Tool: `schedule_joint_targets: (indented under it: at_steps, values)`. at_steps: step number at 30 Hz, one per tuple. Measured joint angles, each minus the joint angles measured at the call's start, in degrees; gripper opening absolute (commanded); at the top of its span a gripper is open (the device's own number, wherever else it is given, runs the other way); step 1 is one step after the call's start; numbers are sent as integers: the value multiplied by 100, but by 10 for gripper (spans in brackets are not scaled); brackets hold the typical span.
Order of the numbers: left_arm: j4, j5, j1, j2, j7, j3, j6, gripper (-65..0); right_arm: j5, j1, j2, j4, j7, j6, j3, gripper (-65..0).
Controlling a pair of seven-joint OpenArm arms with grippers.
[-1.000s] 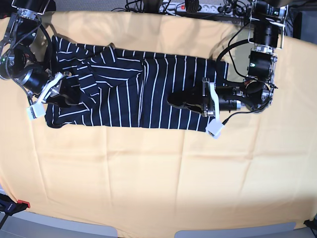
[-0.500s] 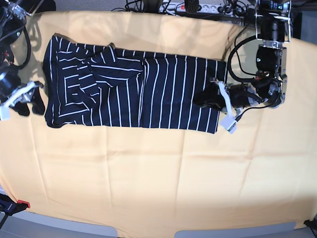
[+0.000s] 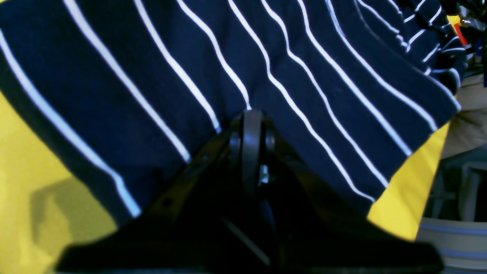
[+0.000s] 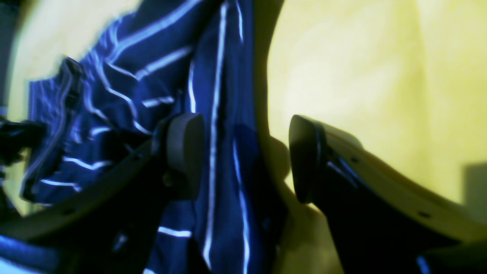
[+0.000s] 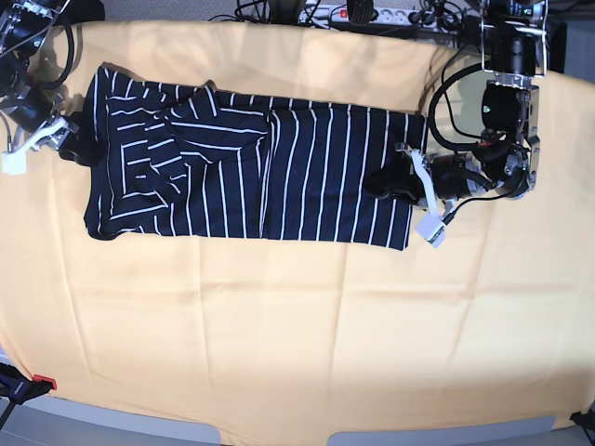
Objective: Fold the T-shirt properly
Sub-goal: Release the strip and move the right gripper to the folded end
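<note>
The T-shirt (image 5: 246, 172) lies flat on the counter (image 5: 297, 334), which has a yellow cloth (image 5: 279, 316) over it. In the base view the shirt sits in the upper part of the counter, from about 9 o'clock across to about 2 o'clock. It is dark with thin white stripes. It makes a long shape, wider than it is tall. The part at 9 o'clock looks folded over, because there the stripes run sideways and slanted, while the other stripes run up and down.

The left gripper (image 5: 383, 182) is at the 3 o'clock end of the shirt. Its dark tip lies over the shirt's edge. In the left wrist view the jaws are pressed together, with no gap between them. Striped cloth (image 3: 243, 57) fills the picture just past the tip. I cannot tell if any cloth is caught between the jaws.

The right gripper (image 5: 76, 149) is at the 9 o'clock end of the shirt, right beside its edge. In the right wrist view its jaws are spread wide. One dark pad (image 4: 186, 152) is in front of the blue striped cloth (image 4: 213, 114), and the other pad (image 4: 304, 156) is in front of the yellow cloth. Nothing is pinched between them. This picture is blurry.

At 12 o'clock, past the counter's far edge, there are cables and a power strip (image 5: 372, 13).
</note>
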Motion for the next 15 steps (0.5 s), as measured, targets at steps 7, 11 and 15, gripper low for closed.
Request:
schedule_joint_targets:
  at_steps: [7, 11, 15]
  values:
    - [0, -125, 0, 0, 2, 0, 0, -650, 710, 13, 17, -129, -205, -2, -828, -275]
    - [0, -133, 0, -2, 2, 0, 0, -650, 901, 83, 17, -118, -162, 35, -1526, -275]
    - [-2, -151, 0, 0, 2, 0, 0, -650, 859, 304, 13, -120, -234, 31, -1834, -275]
